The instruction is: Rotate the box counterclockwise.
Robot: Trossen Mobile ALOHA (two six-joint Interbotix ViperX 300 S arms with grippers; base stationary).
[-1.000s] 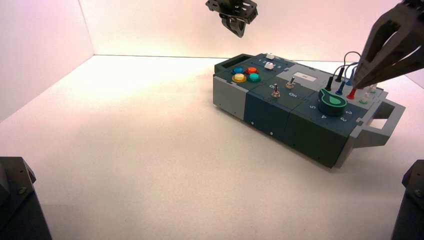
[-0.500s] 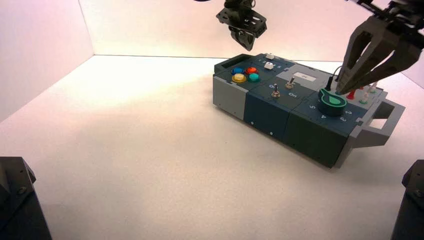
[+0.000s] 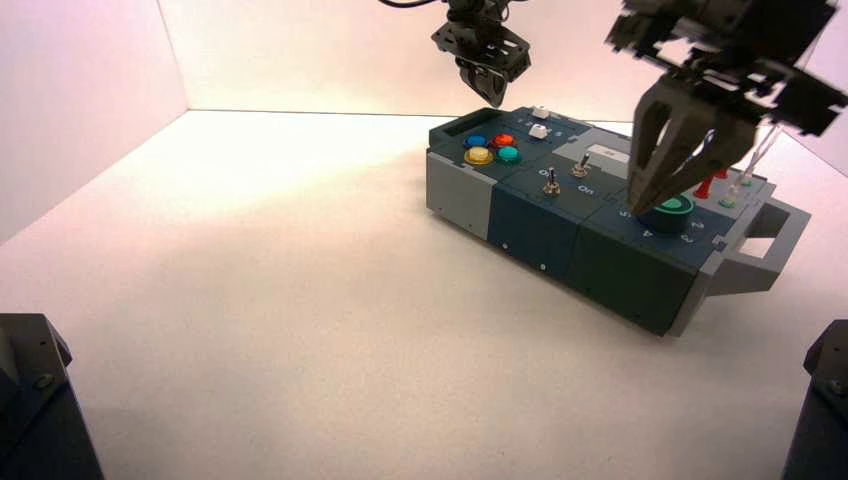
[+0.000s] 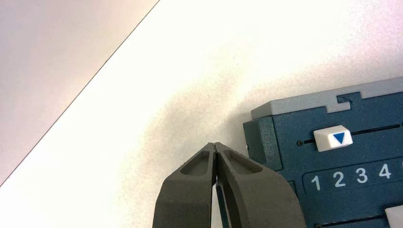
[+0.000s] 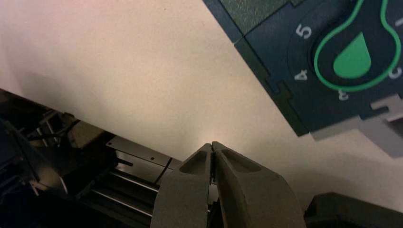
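The box (image 3: 540, 225), long, dark blue and grey, lies slanted at the right of the table, with a grey handle (image 3: 770, 240) at its right end. Four coloured buttons (image 3: 492, 148) sit at its left end, two toggle switches (image 3: 565, 175) in the middle, and a green dial (image 3: 672, 207) with plugged wires (image 3: 712, 185) at the right. My left gripper (image 3: 495, 98) is shut and empty, above the box's far left corner (image 4: 266, 142); its fingertips (image 4: 215, 144) are beside a white slider (image 4: 333, 138). My right gripper (image 3: 640, 205) is shut and empty, in front of the box near the dial (image 5: 354, 59), with its tips (image 5: 211, 143) over the table.
White walls close the table at the back and left. Dark arm bases stand at the front left (image 3: 35, 400) and front right (image 3: 822, 400). The robot's dark frame (image 5: 71, 156) shows beyond the table's front edge. White table (image 3: 300, 300) spreads left of the box.
My right gripper has swung left and down, from over the wires to in front of the box near the green dial. My left gripper has come a little down and right. The box has not moved.
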